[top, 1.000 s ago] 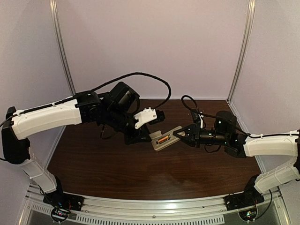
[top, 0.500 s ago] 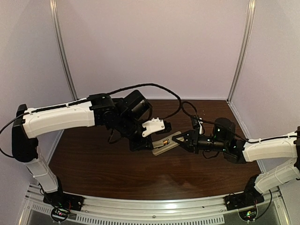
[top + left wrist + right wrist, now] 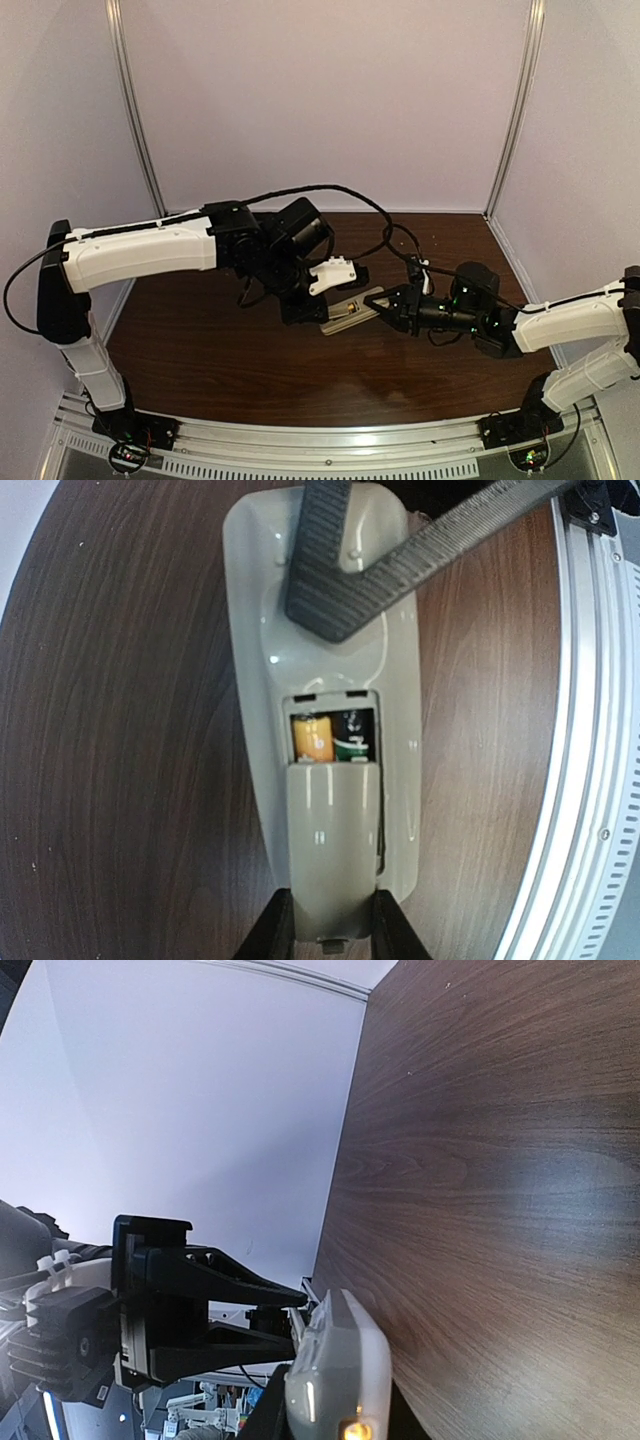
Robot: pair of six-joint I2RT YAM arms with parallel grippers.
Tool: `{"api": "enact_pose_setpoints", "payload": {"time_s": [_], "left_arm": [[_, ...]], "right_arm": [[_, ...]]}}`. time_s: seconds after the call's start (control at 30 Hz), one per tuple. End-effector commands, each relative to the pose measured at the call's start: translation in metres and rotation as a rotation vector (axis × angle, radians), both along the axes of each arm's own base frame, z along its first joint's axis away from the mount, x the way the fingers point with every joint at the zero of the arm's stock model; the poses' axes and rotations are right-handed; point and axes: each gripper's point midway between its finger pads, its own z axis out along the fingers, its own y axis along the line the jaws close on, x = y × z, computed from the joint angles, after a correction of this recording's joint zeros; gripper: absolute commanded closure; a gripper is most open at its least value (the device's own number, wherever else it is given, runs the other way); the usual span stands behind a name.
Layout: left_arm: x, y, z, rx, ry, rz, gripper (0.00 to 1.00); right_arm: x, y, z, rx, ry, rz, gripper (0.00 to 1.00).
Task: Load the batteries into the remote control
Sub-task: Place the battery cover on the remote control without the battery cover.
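The remote control (image 3: 330,680) is held back up well above the wooden table (image 3: 250,360). Its battery bay is partly uncovered, and the batteries sit in it side by side, the orange one (image 3: 312,737) next to the dark one (image 3: 353,742). A grey-beige battery cover (image 3: 333,840) overlaps the bay's lower part. My left gripper (image 3: 333,932) is shut on that cover's end. My right gripper (image 3: 388,311) is shut on the remote's (image 3: 350,309) other end, and its ribbed fingers (image 3: 325,590) cross it. In the right wrist view the remote (image 3: 340,1370) shows edge-on, with the left gripper (image 3: 290,1305) beyond.
A silver rail (image 3: 330,440) runs along the table's near edge, below both arm bases. Pale walls with metal corner strips (image 3: 515,110) close in the back and sides. A black cable (image 3: 340,195) loops over the left wrist.
My left arm has lowered its gripper and turned it slightly. The right gripper has carried the remote slightly left and lower, and it now lies flatter.
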Motion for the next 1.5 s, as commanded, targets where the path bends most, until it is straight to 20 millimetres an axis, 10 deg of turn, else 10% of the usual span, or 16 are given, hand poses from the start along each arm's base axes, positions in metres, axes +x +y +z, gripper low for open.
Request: {"api": "enact_pose_setpoints", "payload": {"time_s": [0.0,1.47], "left_arm": [[0.004,-0.006,0.002,-0.006,-0.004,0.014,0.81],[-0.012,-0.025,-0.016,-0.019,0.154,-0.004,0.77]], "right_arm": [[0.0,0.004,0.006,0.032,-0.021,-0.012,1.0],[-0.009,0.011,0.009,0.049,-0.043,-0.001,1.0]]}}
